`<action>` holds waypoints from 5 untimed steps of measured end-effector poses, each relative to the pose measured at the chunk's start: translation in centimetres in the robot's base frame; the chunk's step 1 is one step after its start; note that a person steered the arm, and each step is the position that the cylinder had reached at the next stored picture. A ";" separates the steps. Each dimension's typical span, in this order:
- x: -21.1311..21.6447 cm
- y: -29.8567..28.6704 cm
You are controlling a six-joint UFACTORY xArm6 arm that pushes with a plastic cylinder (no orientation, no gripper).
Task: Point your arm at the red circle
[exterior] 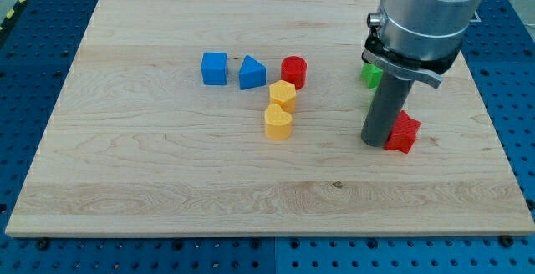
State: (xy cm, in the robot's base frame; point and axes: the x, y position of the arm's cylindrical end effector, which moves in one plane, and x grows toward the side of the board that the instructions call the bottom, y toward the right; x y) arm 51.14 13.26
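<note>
The arm has no fingers, only a rod; my tip [374, 143] rests near the surface's [167, 165] right edge, touching a red block [404, 132]. The red circle [293, 71] sits well apart, toward the top-middle, beside a blue triangle [252, 73] and yellow block [282, 95].

On the wooden table [167, 182], a blue cube [214, 68] sits at nine o'clock of a blue triangle [252, 73]. Two yellow blocks [282, 95] [277, 122] touch, one at six o'clock of the other. A green block [370, 75] lies at twelve o'clock of a red block [404, 132].
</note>
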 end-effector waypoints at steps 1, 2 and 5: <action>-0.1 -3.1; -1.9 -6.4; -7.8 -9.6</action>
State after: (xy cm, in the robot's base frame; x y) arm 43.32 3.67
